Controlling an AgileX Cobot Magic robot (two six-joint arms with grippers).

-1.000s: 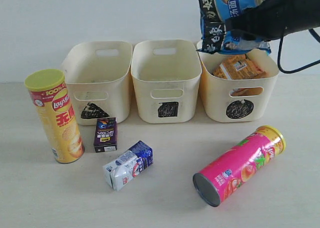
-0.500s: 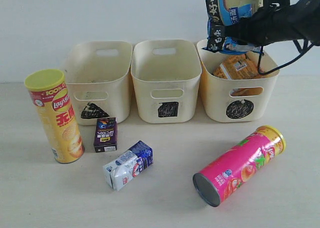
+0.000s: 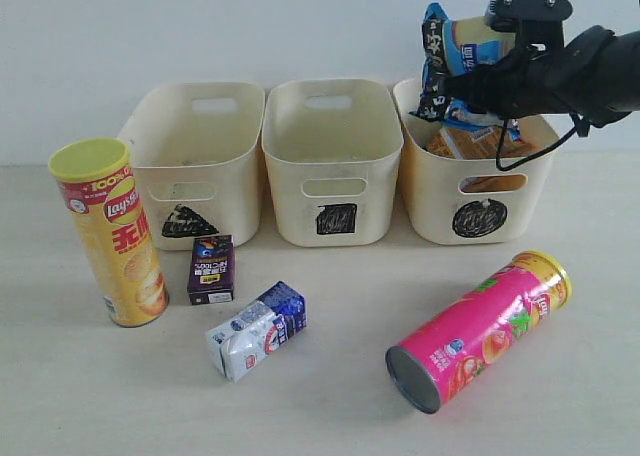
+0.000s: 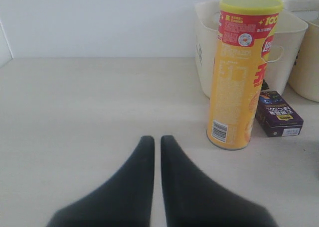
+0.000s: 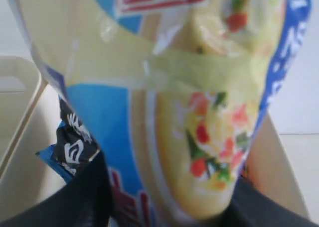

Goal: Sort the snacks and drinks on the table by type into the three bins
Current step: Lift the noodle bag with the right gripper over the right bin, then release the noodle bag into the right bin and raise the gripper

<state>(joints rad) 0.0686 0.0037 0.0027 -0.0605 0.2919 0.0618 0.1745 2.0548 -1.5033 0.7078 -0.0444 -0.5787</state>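
Blue bag (image 3: 468, 38) sits clamped between right gripper (image 3: 470, 84) fingers — left gripper (image 4: 155, 143) pinched together.

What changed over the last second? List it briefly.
The right gripper, still gripping the blue foil bag, lowered it toward the circle-marked bin, just above the orange bag inside. Nothing was released. The Lay's tube, pink tube, purple carton and white-and-blue carton stayed put.

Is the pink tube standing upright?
No, the pink tube lies on its side on the table, one end facing the camera.
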